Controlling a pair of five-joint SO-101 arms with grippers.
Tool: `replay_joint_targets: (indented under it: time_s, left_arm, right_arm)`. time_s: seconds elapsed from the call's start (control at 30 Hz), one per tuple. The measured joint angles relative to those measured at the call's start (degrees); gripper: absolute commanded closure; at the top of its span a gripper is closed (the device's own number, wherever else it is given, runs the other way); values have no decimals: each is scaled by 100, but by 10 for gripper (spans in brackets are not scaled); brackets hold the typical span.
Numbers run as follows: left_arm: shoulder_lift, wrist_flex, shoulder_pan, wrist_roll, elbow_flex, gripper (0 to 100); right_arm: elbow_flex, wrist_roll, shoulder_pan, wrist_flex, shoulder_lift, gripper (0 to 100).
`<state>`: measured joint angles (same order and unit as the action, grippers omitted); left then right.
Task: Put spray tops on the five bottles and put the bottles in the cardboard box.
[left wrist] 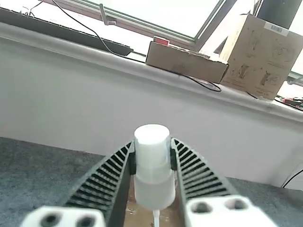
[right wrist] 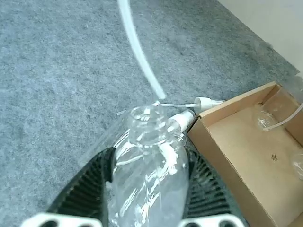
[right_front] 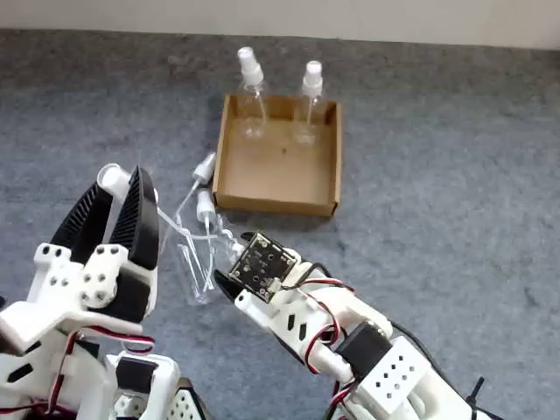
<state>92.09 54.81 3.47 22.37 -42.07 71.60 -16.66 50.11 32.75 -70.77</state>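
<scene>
Clear plastic bottle, uncapped, is clamped at its body between the black ribbed fingers of the right tool, over the near middle of the grey carpeted bench. Its long axis runs along the fingers and its open mouth points away from the tool's base. One white spray top is pinched at its collar by the closed fingertips of the left tool, head outward. Its thin white dip tube slants down towards the right tool and ends right at the rim of the bottle's mouth; whether the tip is inside cannot be told. Two more loose spray tops lie on the bench by the near left corner of the brown cardboard box, one top just beside the left wall, the other top nearer the corner, heads towards the box and tubes trailing away. Inside the box, two capped bottles stand upright against the far wall, one bottle at its left end, the other bottle at its right end.
</scene>
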Motion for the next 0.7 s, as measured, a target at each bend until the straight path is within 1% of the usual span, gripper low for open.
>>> replay_joint_targets:
  time_s: [0.13, 0.23, 0.43, 0.6, 0.7]
  left_arm:
    - [0, 97, 0, -79, -26, 996]
    - [9, 97, -26, -105, -343, 996]
    - [0, -220, 0, -105, -1029, 996]
    - [0, -360, 0, -105, -923, 996]
    - [0, -352, -9, -105, -536, 996]
  right_arm:
    - [0, 0, -123, 0, 0, 994]
    - [0, 0, -114, 0, 0, 994]
    - [0, 0, -114, 0, 0, 994]
    - [0, 0, -114, 0, 0, 994]
    - [0, 0, -114, 0, 0, 994]
